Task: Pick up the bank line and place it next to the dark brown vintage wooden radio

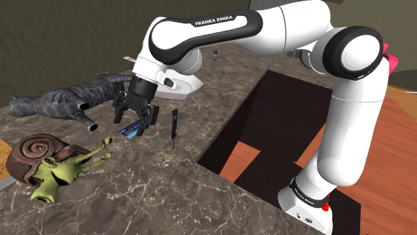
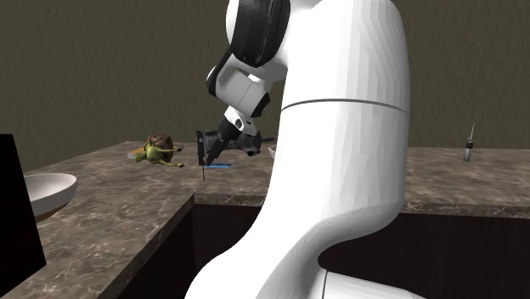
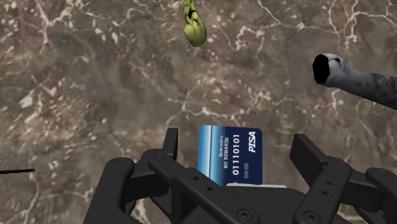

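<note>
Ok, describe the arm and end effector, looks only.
The arm has glossy white rounded links and dark joints; one black band reads FRANKA EMIKA in white. The end effector is all black, with two angular fingers and small screws.

The counter (image 1: pixel 167 193) looks like smooth brown stone with pale veins. The blue card (image 3: pixel 229 156) looks like smooth, shiny plastic with white print. The arm (image 1: pixel 347 120) is white, smooth and a bit shiny. The gripper (image 3: pixel 238 145) is dull black. The floor (image 1: pixel 394 167) looks like reddish wood boards. The grey cat (image 1: pixel 67 100) looks rough and blotchy.
</note>
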`<act>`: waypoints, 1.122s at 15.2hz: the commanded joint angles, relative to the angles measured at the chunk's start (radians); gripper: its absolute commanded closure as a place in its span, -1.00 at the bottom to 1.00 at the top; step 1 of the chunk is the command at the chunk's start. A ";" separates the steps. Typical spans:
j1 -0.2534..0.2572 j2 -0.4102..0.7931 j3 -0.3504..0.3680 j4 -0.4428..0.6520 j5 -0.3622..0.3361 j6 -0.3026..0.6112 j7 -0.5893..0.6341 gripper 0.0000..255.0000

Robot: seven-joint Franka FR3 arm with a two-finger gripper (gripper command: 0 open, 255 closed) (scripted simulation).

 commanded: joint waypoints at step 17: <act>0.002 -0.003 0.001 0.003 0.000 -0.003 0.005 1.00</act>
